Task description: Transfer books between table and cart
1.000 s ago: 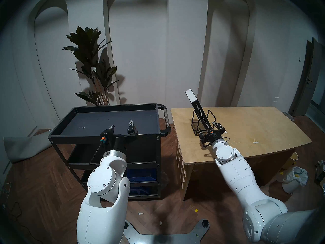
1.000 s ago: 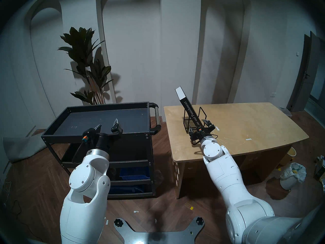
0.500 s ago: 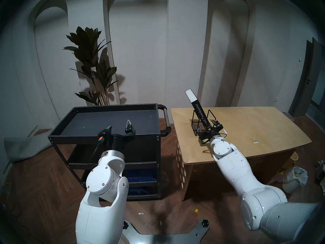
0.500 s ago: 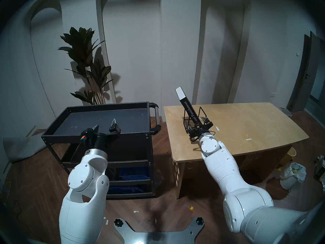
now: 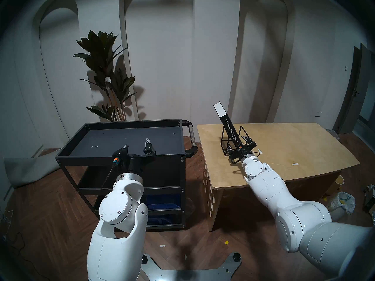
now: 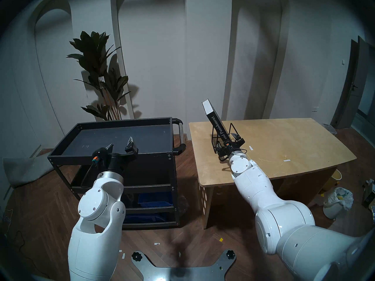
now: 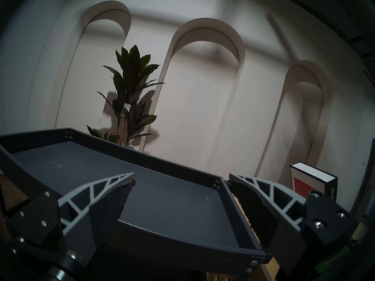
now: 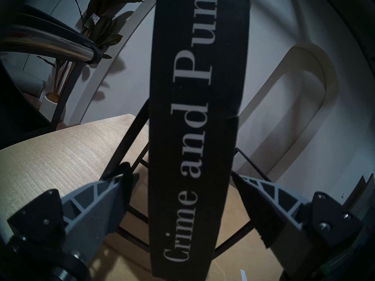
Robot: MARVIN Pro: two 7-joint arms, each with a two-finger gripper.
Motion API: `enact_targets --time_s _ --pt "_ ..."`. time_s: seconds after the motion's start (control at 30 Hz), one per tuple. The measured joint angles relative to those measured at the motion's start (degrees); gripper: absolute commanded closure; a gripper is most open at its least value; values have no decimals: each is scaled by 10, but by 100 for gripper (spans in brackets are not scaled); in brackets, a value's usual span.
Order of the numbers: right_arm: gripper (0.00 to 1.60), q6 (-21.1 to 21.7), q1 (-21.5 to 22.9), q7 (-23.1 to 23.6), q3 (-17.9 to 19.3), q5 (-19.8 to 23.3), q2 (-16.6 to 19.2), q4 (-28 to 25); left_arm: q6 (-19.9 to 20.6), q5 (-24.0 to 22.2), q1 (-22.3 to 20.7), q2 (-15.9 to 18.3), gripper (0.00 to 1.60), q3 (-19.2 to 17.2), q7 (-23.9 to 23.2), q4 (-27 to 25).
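The black book (image 5: 227, 124) with "Crime and Punishment" on its spine leans left in a black wire rack (image 5: 222, 136) on the plywood table (image 5: 294, 140). My right gripper (image 5: 236, 141) is open, with one finger on each side of the book's lower spine; in the right wrist view (image 8: 182, 174) the spine (image 8: 194, 112) sits between the fingers. My left gripper (image 5: 137, 142) is open and empty above the front of the black cart's (image 5: 121, 154) bare top tray. The left wrist view (image 7: 181, 174) shows the tray rim (image 7: 182, 240) and the book (image 7: 312, 181) at far right.
The cart's handle with steel bar (image 5: 191, 135) stands in the gap between cart and table. A potted plant (image 5: 105, 75) stands behind the cart. A blue bin (image 5: 162, 201) sits on a lower cart shelf. A lined waste bin (image 5: 338, 205) stands on the floor at right.
My right arm has reached farther forward, so the open gripper moved in around the book's spine, nearer the rack. The left gripper shifted slightly left. The book has not moved.
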Motion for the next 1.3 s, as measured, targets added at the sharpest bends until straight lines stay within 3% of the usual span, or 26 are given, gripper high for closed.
enact_targets --time_s 0.2,0.3,0.33,0.37,0.43,0.53,0.87,1.3 --pt "0 -20 22 -11 -5 -7 -3 39 0 1 0 -1 0 1 3 0" --pt "12 -28 29 -15 -7 -10 -4 53 0 1 0 -1 0 2 4 0" --pt "63 -29 31 -16 -7 -10 -4 55 0 1 0 -1 0 3 4 -1" --pt "96 -34 35 -18 -8 -12 -5 64 0 2 0 -2 0 4 5 -1" --pt "129 -42 42 -22 -9 -13 -5 75 0 2 0 -2 0 5 6 -2" --pt "160 -53 48 -26 -10 -15 -6 88 0 2 0 -2 0 8 7 -3" --pt "160 -94 60 -38 -3 -12 -6 123 0 4 1 -2 0 20 12 -7" --pt "160 -135 66 -50 7 -5 4 126 1 5 1 4 0 33 16 -9"
